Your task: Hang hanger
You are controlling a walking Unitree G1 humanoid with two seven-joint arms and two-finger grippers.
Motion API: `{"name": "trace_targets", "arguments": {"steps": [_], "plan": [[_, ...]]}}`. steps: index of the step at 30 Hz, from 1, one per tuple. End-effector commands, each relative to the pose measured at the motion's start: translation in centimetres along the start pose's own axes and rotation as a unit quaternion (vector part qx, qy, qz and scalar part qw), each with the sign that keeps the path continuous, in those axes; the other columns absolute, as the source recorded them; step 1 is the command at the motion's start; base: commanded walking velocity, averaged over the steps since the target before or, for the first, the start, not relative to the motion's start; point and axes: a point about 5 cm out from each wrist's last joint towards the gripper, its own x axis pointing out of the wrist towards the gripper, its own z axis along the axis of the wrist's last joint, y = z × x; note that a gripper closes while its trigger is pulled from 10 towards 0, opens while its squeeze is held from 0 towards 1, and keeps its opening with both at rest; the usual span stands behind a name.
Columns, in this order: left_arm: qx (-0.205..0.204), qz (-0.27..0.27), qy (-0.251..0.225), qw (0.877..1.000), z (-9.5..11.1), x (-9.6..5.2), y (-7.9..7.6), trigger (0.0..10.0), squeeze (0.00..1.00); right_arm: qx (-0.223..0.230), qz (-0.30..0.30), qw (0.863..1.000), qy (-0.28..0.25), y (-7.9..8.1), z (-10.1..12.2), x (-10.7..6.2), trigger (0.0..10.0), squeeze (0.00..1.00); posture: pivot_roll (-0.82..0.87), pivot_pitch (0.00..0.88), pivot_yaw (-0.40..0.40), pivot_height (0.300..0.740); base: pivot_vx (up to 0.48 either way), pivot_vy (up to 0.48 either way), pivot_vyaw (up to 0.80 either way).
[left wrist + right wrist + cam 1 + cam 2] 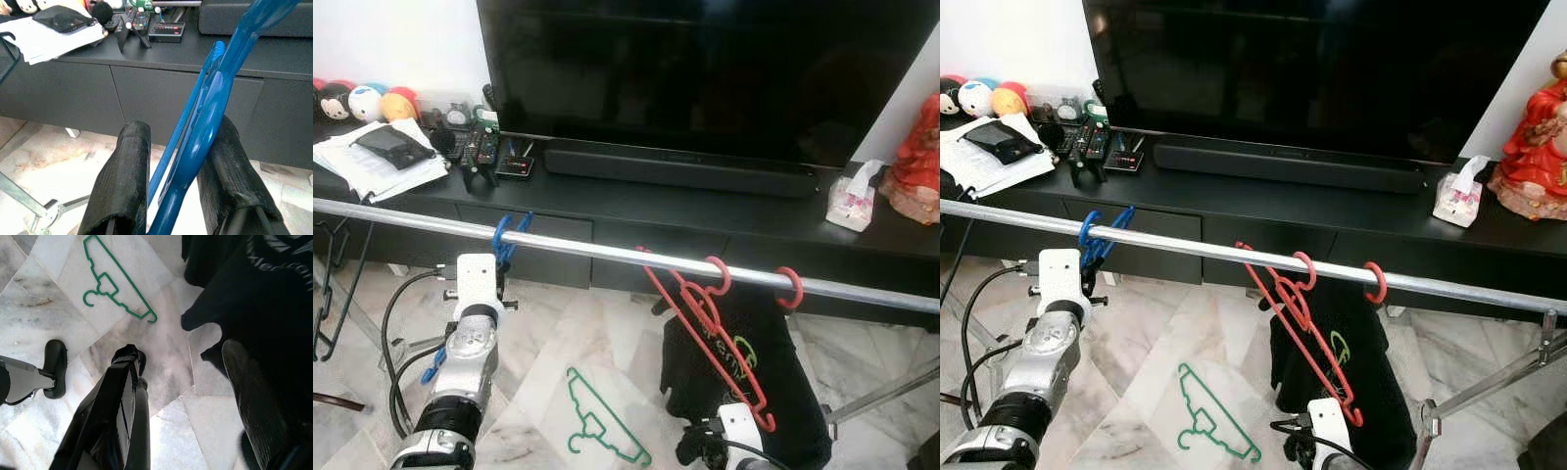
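Observation:
A blue hanger [505, 238] has its hook at the silver rail [597, 252], towards the rail's left end. My left gripper [181, 129] is just below the rail, open around the blue hanger [211, 110], which runs up between the black fingers [128, 166]. Further right on the rail hang a red hanger [707, 315] and a second red hook [790, 288] carrying a black garment [749, 367]. On the marble floor lies a green hanger [603, 422]. My right gripper [182, 350] hangs low beside the garment, open, nothing between its fingers.
Behind the rail stands a black TV console [705, 211] with a large TV [705, 69], a soundbar [680, 168], a tissue pack [852, 196], remotes [480, 152], papers [377, 162] and plush toys [362, 100]. A rack leg [886, 392] slants at lower right.

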Motion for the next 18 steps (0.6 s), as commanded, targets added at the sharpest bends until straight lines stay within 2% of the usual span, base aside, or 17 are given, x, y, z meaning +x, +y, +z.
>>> {"name": "trace_targets", "arguments": {"steps": [1,2,3,4,12,14,18], "plan": [[-0.011,-0.003,0.006,1.0,-0.3,-0.3,-0.1,10.0,0.31,0.002,-0.002,1.0,0.003,-0.1,-0.1,0.0,10.0,0.0,0.02,0.052,-0.11,0.74,0.0,0.0,0.0],[-0.014,-0.003,0.003,1.0,-0.3,-0.4,-0.1,10.0,0.61,0.002,-0.002,1.0,0.003,-0.1,-0.1,0.0,10.0,0.0,0.02,0.053,-0.109,0.74,0.0,0.0,0.0],[-0.015,-0.003,0.001,1.0,-0.3,-0.5,-0.1,10.0,0.77,0.002,-0.002,1.0,0.003,-0.1,-0.1,0.0,10.0,0.0,0.02,0.053,-0.109,0.74,0.0,0.0,0.0],[-0.017,-0.003,-0.002,1.0,-0.3,-0.6,-0.1,10.0,1.0,0.002,-0.002,1.0,0.003,-0.1,-0.1,0.0,10.0,0.0,0.02,0.053,-0.109,0.74,0.0,0.0,0.0],[-0.024,-0.004,-0.027,0.999,0.5,-0.8,0.0,10.0,1.0,0.002,-0.002,1.0,0.002,-0.1,-0.1,0.0,10.0,0.0,0.02,0.053,-0.112,0.74,0.0,0.0,0.0],[-0.004,-0.02,-0.048,0.999,0.8,-1.3,-0.1,10.0,1.0,0.003,-0.002,1.0,0.001,-0.1,-0.1,0.0,10.0,0.0,0.02,0.052,-0.111,0.74,0.0,0.0,0.0],[-0.001,-0.027,-0.061,0.998,0.9,-2.1,-0.1,10.0,1.0,0.003,-0.002,1.0,0.001,-0.2,-0.1,0.0,10.0,0.0,0.02,0.052,-0.111,0.74,0.0,0.0,0.0]]}}
